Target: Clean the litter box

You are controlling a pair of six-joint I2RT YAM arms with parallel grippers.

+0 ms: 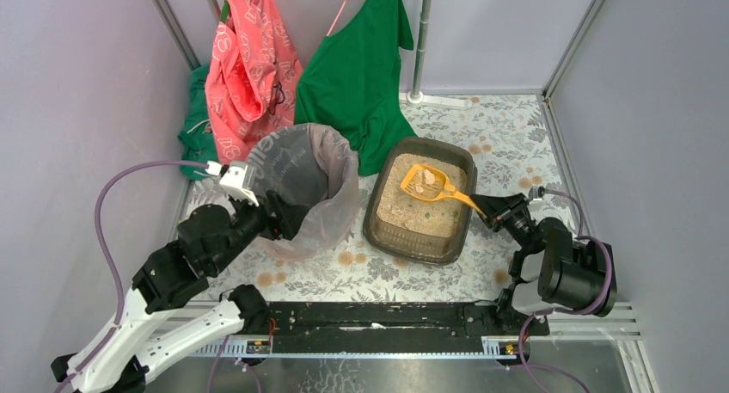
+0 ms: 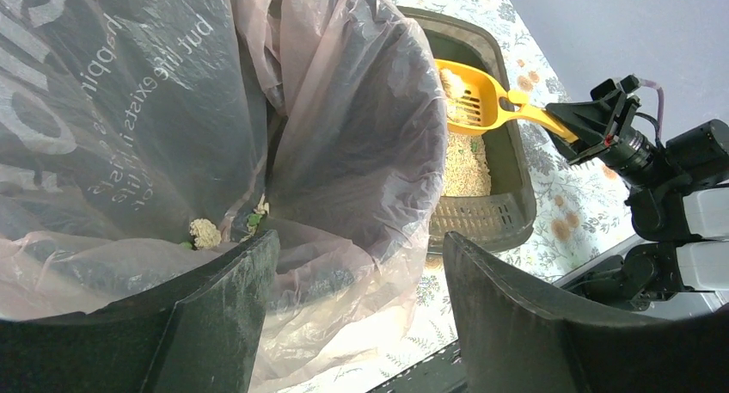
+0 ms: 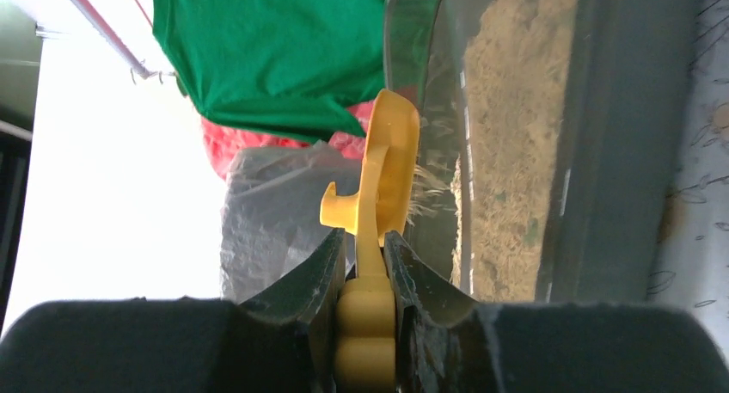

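So the litter box (image 1: 417, 249) sits about mid-table on the flowery tablecloth (image 1: 503, 144), a bit right of centre, long side running away from the arms. There's beige litter spread over the bottom. It's a dark, see-through plastic tray, and the green shirt (image 1: 361, 75) hanging at the back drapes down to its far left corner.

Hovering over the far half of the box is the yellow scoop (image 1: 425, 182), with a pale clump (image 1: 427, 178) sitting in the slotted part. The right gripper (image 1: 483, 206) has the end of the handle pinched tight between its fingers (image 3: 322, 281). The wrist view shows both pads pressed right up against the yellow plastic.

Just left of the box, nearly touching it, is the round bin (image 1: 337, 205) with its clear bag liner. You can see a couple of clumps (image 2: 205, 232) down at the bottom of the bag.

The left gripper (image 1: 286, 218) is at the bin's near-left rim with its jaws spread wide. One finger (image 2: 228, 311) is on the bag side and the other is out toward the box, with loose bag plastic between them. I can't tell if it's actually pressing on anything.

A pink garment (image 1: 249, 66) hangs behind the bin, next to the green shirt.
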